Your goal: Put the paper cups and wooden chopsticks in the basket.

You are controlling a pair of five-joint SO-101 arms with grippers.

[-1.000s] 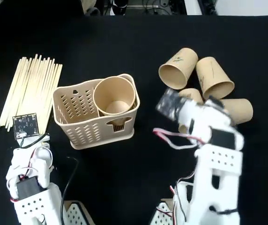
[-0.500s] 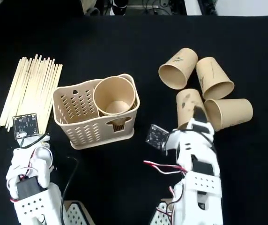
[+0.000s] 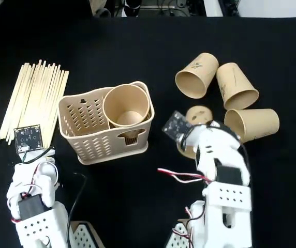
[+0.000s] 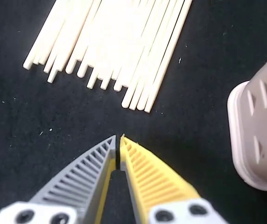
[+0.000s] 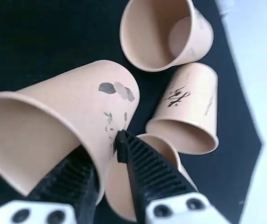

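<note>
A beige slotted basket [image 3: 88, 137] stands left of centre with one paper cup [image 3: 126, 106] upright in it. My right gripper [image 5: 106, 144] is shut on the rim of a second paper cup [image 5: 63, 126], one black finger inside and one outside. From above, that cup [image 3: 197, 115] tilts base-up in front of the right arm [image 3: 218, 155]. Three more cups [image 3: 196, 75] [image 3: 236, 85] [image 3: 252, 124] lie on their sides at the right. A fan of wooden chopsticks [image 3: 34, 98] lies at the far left. My left gripper [image 4: 119, 140] is shut and empty, just short of the chopsticks [image 4: 115, 42].
The table is a black cloth. The basket's corner [image 4: 259, 135] shows beside my left gripper. The left arm [image 3: 31, 199] sits at the near left corner. Bare cloth lies between the basket and the held cup. Cables and equipment line the far edge.
The right arm pulled back from over the cups, then came forward again. The cup that lay on its side is now gripped and tipped base-up. The left arm has not moved.
</note>
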